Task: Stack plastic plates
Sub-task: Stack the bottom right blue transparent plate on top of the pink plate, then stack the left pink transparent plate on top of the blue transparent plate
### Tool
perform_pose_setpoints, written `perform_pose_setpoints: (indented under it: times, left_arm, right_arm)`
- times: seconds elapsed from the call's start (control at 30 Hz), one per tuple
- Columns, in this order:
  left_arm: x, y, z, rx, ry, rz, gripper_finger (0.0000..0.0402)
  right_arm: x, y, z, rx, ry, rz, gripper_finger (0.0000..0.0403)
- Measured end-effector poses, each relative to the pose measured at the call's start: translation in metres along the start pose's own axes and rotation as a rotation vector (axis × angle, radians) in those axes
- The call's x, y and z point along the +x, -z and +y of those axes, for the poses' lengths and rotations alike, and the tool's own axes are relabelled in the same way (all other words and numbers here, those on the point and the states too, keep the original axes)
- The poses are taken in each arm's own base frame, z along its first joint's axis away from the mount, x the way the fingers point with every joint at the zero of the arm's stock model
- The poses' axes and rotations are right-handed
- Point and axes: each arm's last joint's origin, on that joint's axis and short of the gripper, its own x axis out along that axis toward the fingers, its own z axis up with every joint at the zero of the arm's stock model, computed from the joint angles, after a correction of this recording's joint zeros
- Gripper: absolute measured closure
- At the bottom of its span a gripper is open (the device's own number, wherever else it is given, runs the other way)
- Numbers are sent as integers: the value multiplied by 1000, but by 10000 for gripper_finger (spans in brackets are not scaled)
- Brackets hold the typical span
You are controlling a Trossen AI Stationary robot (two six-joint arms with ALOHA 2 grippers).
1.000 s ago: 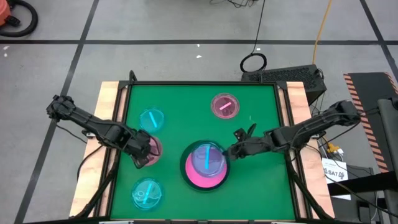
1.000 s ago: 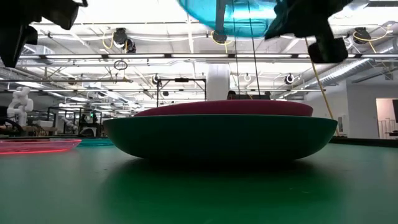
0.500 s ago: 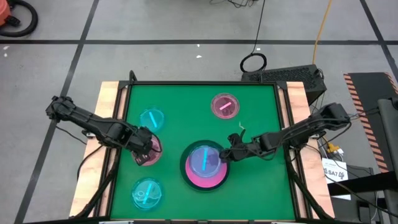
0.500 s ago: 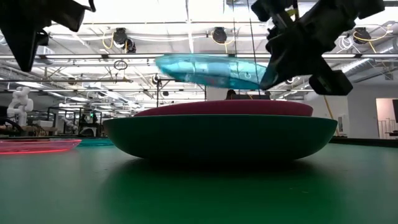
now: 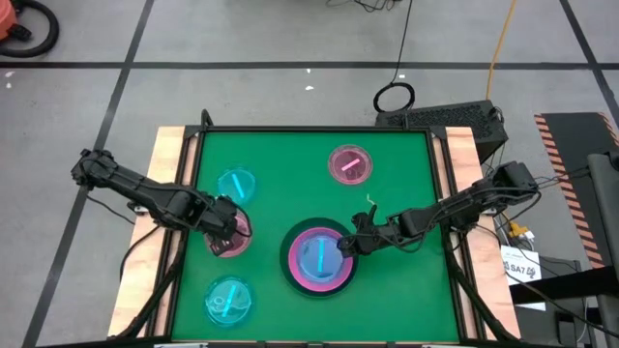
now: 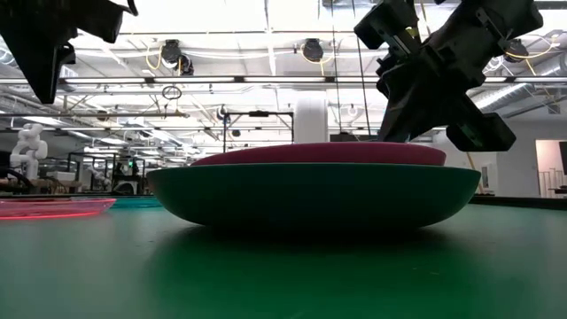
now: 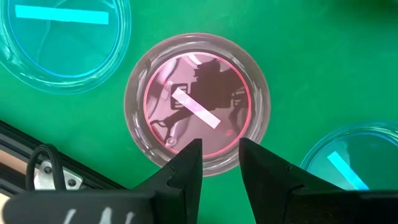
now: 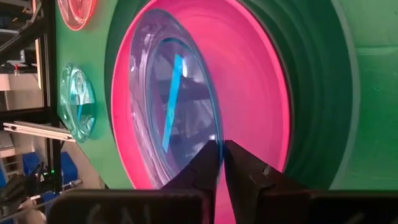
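Counting three cyan plates, three pink plates

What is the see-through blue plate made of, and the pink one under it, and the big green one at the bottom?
The blue plate looks like thin clear plastic: the pink shows through it and its rim glints. The pink plate under it seems solid, smooth plastic with a soft shine; nothing shows through. The big green plate looks like thicker, duller plastic, though its look alone can't settle that.
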Motion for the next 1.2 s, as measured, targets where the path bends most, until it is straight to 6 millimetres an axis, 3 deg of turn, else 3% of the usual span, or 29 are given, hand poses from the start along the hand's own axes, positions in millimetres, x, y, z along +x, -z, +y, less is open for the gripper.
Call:
perform_pose_setpoints:
  times: [0.4,0.57,0.83,1.2]
  left_arm:
    - [0,0,0,-6,-4,1,288]
    - [1,-1,7,-134,-19,64,288]
    - [2,-16,30,-272,4,188,288]
    - [7,-44,79,-293,21,173,279]
  right_arm:
    - [0,1,0,26,1,45,326]
    - [-2,2,2,25,16,83,314]
    - [-17,1,32,-119,50,87,314]
    - [-42,0,59,-321,129,158,314]
